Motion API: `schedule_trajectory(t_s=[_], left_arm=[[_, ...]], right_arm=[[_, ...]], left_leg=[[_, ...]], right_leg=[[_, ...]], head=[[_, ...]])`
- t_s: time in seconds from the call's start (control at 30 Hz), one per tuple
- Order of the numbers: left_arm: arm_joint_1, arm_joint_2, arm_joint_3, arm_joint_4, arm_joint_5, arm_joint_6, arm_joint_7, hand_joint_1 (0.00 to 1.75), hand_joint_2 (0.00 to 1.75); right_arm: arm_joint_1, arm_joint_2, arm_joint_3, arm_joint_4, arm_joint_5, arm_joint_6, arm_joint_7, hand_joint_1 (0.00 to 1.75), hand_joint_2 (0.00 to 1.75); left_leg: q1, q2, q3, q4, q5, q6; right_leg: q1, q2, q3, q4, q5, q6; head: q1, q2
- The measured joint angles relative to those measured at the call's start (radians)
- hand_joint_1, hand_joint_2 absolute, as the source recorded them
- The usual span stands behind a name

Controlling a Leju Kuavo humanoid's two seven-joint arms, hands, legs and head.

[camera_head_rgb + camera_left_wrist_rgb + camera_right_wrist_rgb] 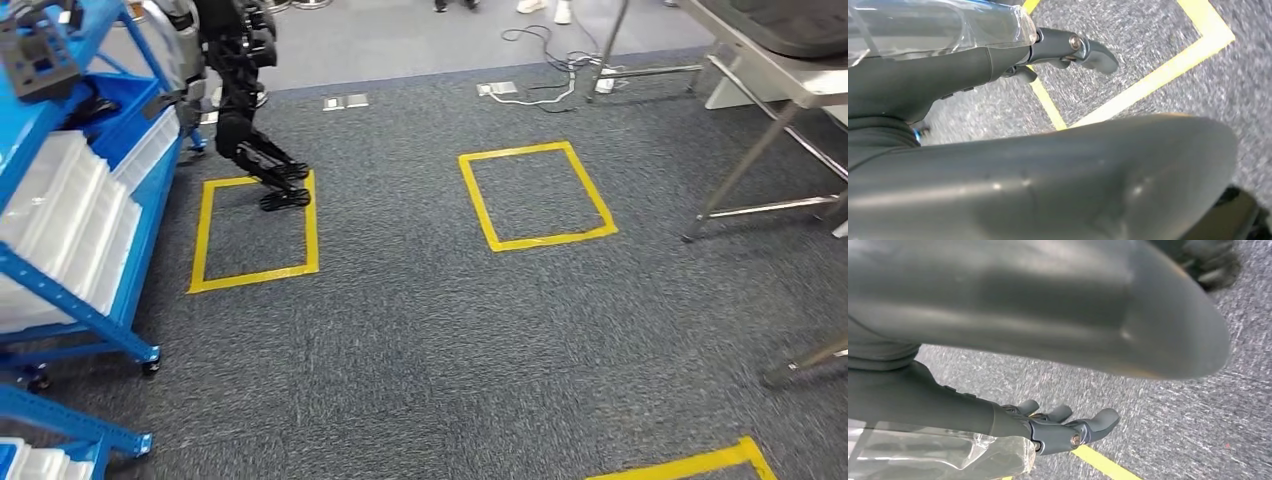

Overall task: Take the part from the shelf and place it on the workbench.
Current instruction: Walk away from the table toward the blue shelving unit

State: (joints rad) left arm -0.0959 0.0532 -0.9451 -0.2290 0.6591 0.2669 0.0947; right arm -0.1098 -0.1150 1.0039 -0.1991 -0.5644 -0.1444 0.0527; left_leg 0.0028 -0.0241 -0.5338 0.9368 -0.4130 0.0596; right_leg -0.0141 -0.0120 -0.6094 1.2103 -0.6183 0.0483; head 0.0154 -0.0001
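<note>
1. We see a grey, boxy part point(38, 55) on the upper level of the blue shelf point(75, 300). It lies in neither hand, and we cannot tell how far it is from them.
2. Our left hand point(973, 75) holds nothing. Its dark fingers point(1093, 52) reach out straight and sit apart from the thick grey thumb point(1048, 175).
3. A clear plastic film point(938, 25) lies along that hand, behind the fingers. We cannot tell whether it is a cover.
4. Just beyond the left fingertips, a corner of yellow floor tape point(1158, 75) crosses the grey carpet point(1243, 100).
5. Our right hand point(998, 420) is also empty, with its fingers point(1098, 422) stretched out and slightly spread. The same clear film point(938, 455) lies against it.
6. A yellow tape strip point(1098, 460) passes close under the right fingertips.
7. White bins point(60, 220) fill the shelf's lower levels.
8. Another robot point(245, 100) stands beside the shelf, at a taped yellow square point(255, 272). A second square point(537, 195) lies towards the metal workbench point(780, 70).
</note>
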Motion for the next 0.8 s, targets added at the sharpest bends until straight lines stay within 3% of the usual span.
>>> schedule_trajectory(t_s=[0.03,0.07,0.13,0.2,0.27,0.3,0.33,0.4,0.47,0.53,0.57,0.6,0.63,0.7,0.77,0.8], left_arm=[[0.0,0.003,0.004,0.0,0.01,0.004,-0.001,0.0,0.0],[0.001,0.005,0.009,0.0,0.018,0.007,-0.003,0.0,0.0],[0.003,0.009,0.018,0.0,0.031,0.01,-0.006,0.0,0.0],[0.002,0.014,0.026,0.0,0.039,0.012,-0.009,0.0,0.0],[0.003,0.019,0.033,0.0,0.043,0.013,-0.012,0.0,0.0],[0.005,0.02,0.037,0.0,0.044,0.013,-0.013,0.0,0.0],[0.008,0.022,0.04,0.0,0.044,0.013,-0.014,0.0,0.0],[0.011,0.023,0.044,0.0,0.044,0.013,-0.015,0.0,0.0],[0.007,0.023,0.047,0.0,0.044,0.013,-0.015,0.0,0.0],[0.005,0.023,0.05,0.0,0.044,0.012,-0.015,0.0,0.0],[0.007,0.023,0.051,0.0,0.044,0.012,-0.015,0.0,0.0],[0.009,0.023,0.052,0.0,0.044,0.012,-0.015,0.0,0.0],[0.01,0.023,0.053,0.0,0.044,0.011,-0.016,0.0,0.0],[0.009,0.023,0.055,0.0,0.044,0.011,-0.017,0.0,0.0],[0.005,0.023,0.056,0.0,0.044,0.011,-0.018,0.0,0.0],[0.005,0.023,0.056,0.0,0.044,0.011,-0.018,0.0,0.0]], right_arm=[[0.003,-0.007,-0.002,0.0,-0.005,0.0,-0.002,0.0,0.0],[0.004,-0.014,-0.004,0.0,-0.009,0.0,-0.006,0.0,0.0],[0.004,-0.026,-0.007,0.0,-0.012,0.0,-0.011,0.0,0.0],[0.003,-0.033,-0.008,0.0,-0.011,0.0,-0.015,0.0,0.0],[0.003,-0.035,-0.008,0.0,-0.005,0.0,-0.016,0.0,0.0],[0.003,-0.036,-0.008,0.0,-0.001,0.0,-0.016,0.0,0.0],[0.002,-0.035,-0.007,0.0,0.002,0.0,-0.016,0.0,0.0],[-0.001,-0.035,-0.007,-0.001,0.007,0.0,-0.018,0.0,0.0],[0.001,-0.036,-0.007,0.0,0.01,0.0,-0.019,0.0,0.0],[0.004,-0.038,-0.007,0.0,0.012,0.0,-0.019,0.0,0.0],[0.004,-0.038,-0.007,0.0,0.013,0.0,-0.019,0.0,0.0],[0.003,-0.038,-0.007,0.0,0.013,0.0,-0.019,0.0,0.0],[0.002,-0.038,-0.007,0.0,0.014,0.0,-0.019,0.0,0.0],[0.001,-0.038,-0.007,0.0,0.016,0.0,-0.02,0.0,0.0],[0.0,-0.039,-0.007,0.0,0.018,0.0,-0.021,0.0,0.0],[-0.002,-0.04,-0.007,0.0,0.018,0.0,-0.021,0.0,0.0]], left_leg=[[0.0,-0.014,0.0,0.0,0.0,0.0],[0.001,-0.028,0.001,0.001,0.0,-0.001],[0.004,-0.058,0.004,0.005,-0.003,-0.004],[0.003,-0.084,-0.001,0.014,-0.007,-0.014],[0.003,-0.106,-0.01,0.018,-0.007,-0.025],[0.005,-0.116,-0.014,0.018,-0.006,-0.03],[0.007,-0.113,-0.017,0.02,-0.007,-0.035],[0.006,-0.066,-0.038,0.065,-0.034,-0.044],[0.005,-0.009,-0.097,0.191,-0.096,-0.052],[0.007,0.006,-0.158,0.313,-0.14,-0.056],[0.007,0.008,-0.165,0.327,-0.137,-0.055],[0.007,0.012,-0.151,0.3,-0.117,-0.053],[0.005,0.024,-0.118,0.235,-0.084,-0.049],[-0.004,0.073,-0.044,0.089,-0.03,-0.038],[-0.014,0.096,-0.018,0.027,-0.016,-0.029],[-0.017,0.084,-0.02,0.025,-0.016,-0.026]], right_leg=[[0.0,0.002,-0.024,0.042,-0.007,0.001],[-0.001,0.003,-0.03,0.043,0.009,0.002],[-0.006,0.021,0.013,-0.068,0.086,0.004],[-0.015,0.072,0.064,-0.195,0.142,0.006],[-0.016,0.092,0.077,-0.232,0.149,0.0],[-0.014,0.078,0.077,-0.232,0.151,-0.007],[-0.013,0.066,0.077,-0.233,0.152,-0.014],[-0.013,0.04,0.079,-0.236,0.154,-0.027],[-0.009,0.011,0.08,-0.236,0.151,-0.035],[-0.006,-0.02,0.081,-0.236,0.149,-0.038],[-0.005,-0.033,0.081,-0.236,0.147,-0.038],[-0.004,-0.045,0.083,-0.236,0.145,-0.038],[-0.004,-0.057,0.087,-0.236,0.143,-0.037],[-0.001,-0.078,0.094,-0.236,0.137,-0.031],[0.002,-0.098,0.1,-0.236,0.131,-0.021],[0.004,-0.108,0.103,-0.237,0.129,-0.017]], head=[[0.0,0.0],[0.0,0.0],[0.001,0.0],[0.002,0.0],[0.002,0.0],[0.001,0.0],[0.001,0.0],[-0.002,0.0],[-0.007,0.0],[-0.008,0.0],[-0.008,0.0],[-0.008,0.0],[-0.008,0.0],[-0.008,0.0],[-0.007,0.0],[-0.007,0.0]])
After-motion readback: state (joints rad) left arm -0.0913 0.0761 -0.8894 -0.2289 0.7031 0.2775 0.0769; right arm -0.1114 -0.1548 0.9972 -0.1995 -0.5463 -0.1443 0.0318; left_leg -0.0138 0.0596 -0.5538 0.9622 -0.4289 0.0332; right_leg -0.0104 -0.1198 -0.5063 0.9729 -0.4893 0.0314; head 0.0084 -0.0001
